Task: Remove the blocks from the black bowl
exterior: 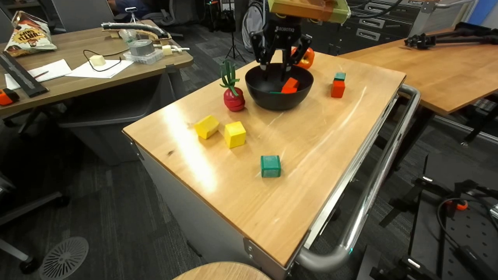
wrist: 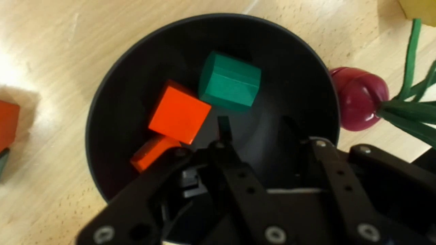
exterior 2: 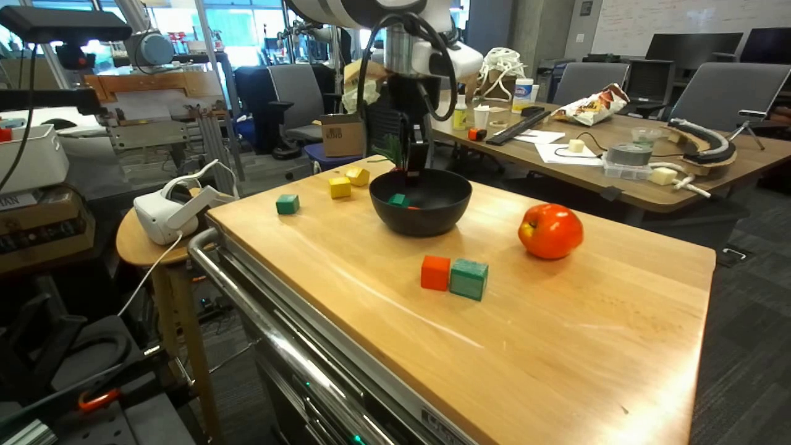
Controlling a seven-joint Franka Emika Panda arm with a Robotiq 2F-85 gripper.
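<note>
Fingers (wrist: 238, 173) apart, nothing gripped; nearest orange-red block (wrist: 180, 114) in black bowl (wrist: 293, 68) is seen outside the gap, beside one finger: sideways shift judged needed.

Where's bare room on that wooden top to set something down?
The widest patch spreads from the orange-red fruit and its neighbouring green block to the tabletop edge. Another, beside the metal rail, separates the red block from the lone green block. It's crowded at the black bowl: gripper above, radish-like toy alongside.
</note>
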